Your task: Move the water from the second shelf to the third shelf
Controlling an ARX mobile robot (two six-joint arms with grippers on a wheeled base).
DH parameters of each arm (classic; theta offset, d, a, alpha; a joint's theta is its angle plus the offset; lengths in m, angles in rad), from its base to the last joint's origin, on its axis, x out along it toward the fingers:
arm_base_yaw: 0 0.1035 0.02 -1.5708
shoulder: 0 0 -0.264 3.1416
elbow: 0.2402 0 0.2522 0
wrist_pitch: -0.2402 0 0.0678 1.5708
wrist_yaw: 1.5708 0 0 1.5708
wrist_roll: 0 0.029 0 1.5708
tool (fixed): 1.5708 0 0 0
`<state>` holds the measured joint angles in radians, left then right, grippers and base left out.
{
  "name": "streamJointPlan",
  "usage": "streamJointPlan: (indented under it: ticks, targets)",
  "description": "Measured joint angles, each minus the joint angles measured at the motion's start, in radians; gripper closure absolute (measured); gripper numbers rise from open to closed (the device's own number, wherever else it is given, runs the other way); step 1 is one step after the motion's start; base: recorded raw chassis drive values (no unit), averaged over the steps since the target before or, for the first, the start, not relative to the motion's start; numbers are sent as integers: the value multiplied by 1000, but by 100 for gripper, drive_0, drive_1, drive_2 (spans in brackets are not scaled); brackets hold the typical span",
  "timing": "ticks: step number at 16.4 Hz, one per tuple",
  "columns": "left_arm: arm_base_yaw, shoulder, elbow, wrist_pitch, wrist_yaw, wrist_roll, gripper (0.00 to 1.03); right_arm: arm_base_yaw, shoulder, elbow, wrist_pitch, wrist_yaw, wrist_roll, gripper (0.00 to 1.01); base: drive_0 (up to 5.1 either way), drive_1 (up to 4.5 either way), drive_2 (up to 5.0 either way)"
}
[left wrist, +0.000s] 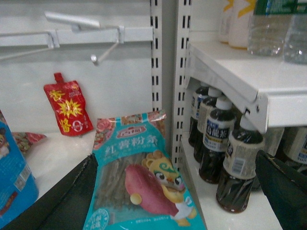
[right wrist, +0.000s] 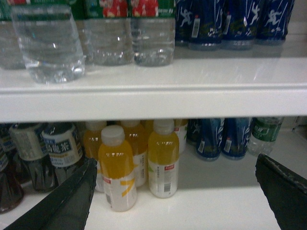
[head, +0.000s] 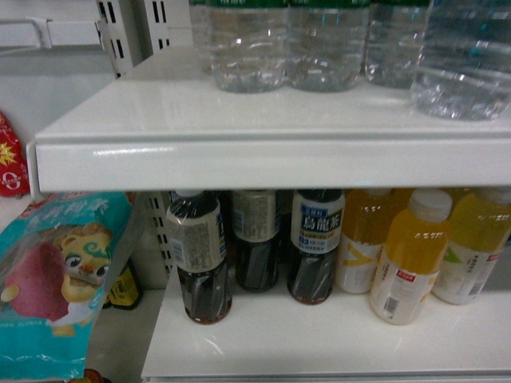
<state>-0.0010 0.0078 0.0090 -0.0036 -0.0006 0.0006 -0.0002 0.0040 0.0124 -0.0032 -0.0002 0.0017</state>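
Note:
Several water bottles stand in a row on the upper white shelf (head: 239, 152), clear and ribbed, with dark green labels; one (head: 247, 48) is near the middle of the head view. In the right wrist view two of them (right wrist: 152, 36) show red-shirted figures on the label, and one water bottle (right wrist: 48, 43) stands nearer the shelf's front edge at the left. My right gripper (right wrist: 172, 196) is open and empty, low in front of the lower shelf, below the water. My left gripper (left wrist: 172, 196) is open too, off to the left, holding nothing. Neither gripper shows in the head view.
On the lower shelf (head: 319, 343) stand dark tea bottles (head: 200, 255) and orange juice bottles (head: 411, 255); blue-labelled bottles (right wrist: 211, 139) stand further right. A teal sweet-potato packet (left wrist: 139, 182), a red pouch (left wrist: 67, 108) and metal hooks (left wrist: 72, 21) occupy the bay on the left.

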Motion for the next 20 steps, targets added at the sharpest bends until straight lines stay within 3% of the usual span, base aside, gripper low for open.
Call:
streamJointPlan:
  ticks: [20]
  targets:
    - [0, 0, 0, -2, 0, 0, 5, 0, 0, 0, -2, 0, -3, 3, 0, 0, 0]
